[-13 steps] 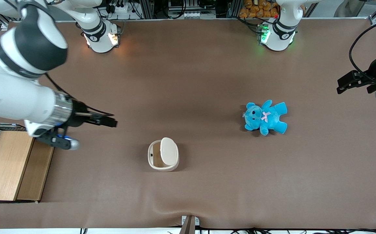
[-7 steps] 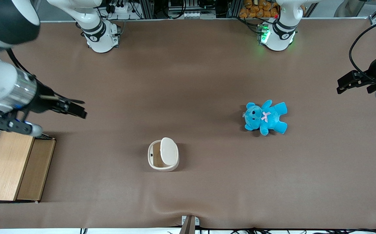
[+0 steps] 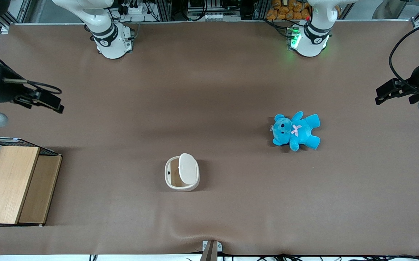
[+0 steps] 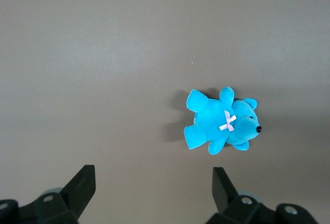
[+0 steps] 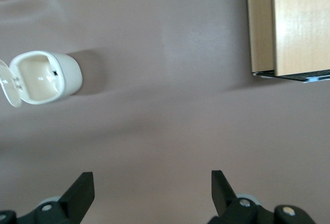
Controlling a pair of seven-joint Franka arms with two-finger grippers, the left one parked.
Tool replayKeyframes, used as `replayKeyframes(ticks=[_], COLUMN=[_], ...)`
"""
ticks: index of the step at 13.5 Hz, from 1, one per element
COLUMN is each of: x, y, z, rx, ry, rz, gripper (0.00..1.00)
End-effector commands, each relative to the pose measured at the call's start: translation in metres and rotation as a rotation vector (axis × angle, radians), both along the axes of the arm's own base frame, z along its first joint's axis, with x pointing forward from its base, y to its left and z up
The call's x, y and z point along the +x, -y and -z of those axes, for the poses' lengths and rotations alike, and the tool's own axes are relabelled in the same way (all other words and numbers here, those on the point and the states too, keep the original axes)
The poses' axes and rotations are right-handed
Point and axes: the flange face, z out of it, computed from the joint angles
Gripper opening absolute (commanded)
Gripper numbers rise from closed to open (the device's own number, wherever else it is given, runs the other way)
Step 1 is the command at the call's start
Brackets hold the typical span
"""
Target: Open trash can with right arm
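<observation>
The trash can (image 3: 181,177) is a small cream-white bin on the brown table, near the front camera. Its white lid (image 3: 188,168) stands swung up, and the hollow inside shows. In the right wrist view the trash can (image 5: 49,79) shows its open mouth, with the lid (image 5: 7,86) tipped back beside it. My right arm's black gripper (image 3: 52,102) hangs open and empty above the table at the working arm's end, well away from the trash can and farther from the front camera. In the wrist view the gripper (image 5: 152,185) has its jaws wide apart over bare table.
A wooden box with wire mesh (image 3: 12,183) stands at the working arm's end, near the front camera; it also shows in the right wrist view (image 5: 289,26). A blue teddy (image 3: 296,131) lies toward the parked arm's end and shows in the left wrist view (image 4: 221,121).
My right arm has drawn back from near the trash can toward the working arm's end and away from the front camera. The trash can, its raised lid and the teddy have not moved.
</observation>
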Motion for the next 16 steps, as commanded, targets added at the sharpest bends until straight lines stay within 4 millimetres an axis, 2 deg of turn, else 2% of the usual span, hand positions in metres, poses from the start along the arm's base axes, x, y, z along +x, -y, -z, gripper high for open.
replayKeyframes(ticks=[1,4,6,7,9,16], x=[-0.025,-0.044,-0.044,-0.044,-0.046,-0.049], y=[0.023,0.042,0.070,0.076,0.079,0.090], z=[-0.007,-0.011,-0.006,-0.004,0.003,0.007], rx=[-0.018,-0.026,-0.024,-0.023,-0.024,-0.033], ry=[0.001,0.016,0.007,0.003,-0.012,-0.007], rz=[-0.013,-0.019,-0.045,-0.059,-0.056,-0.047], gripper=[1.00,1.00,1.00,1.00,1.00,1.00])
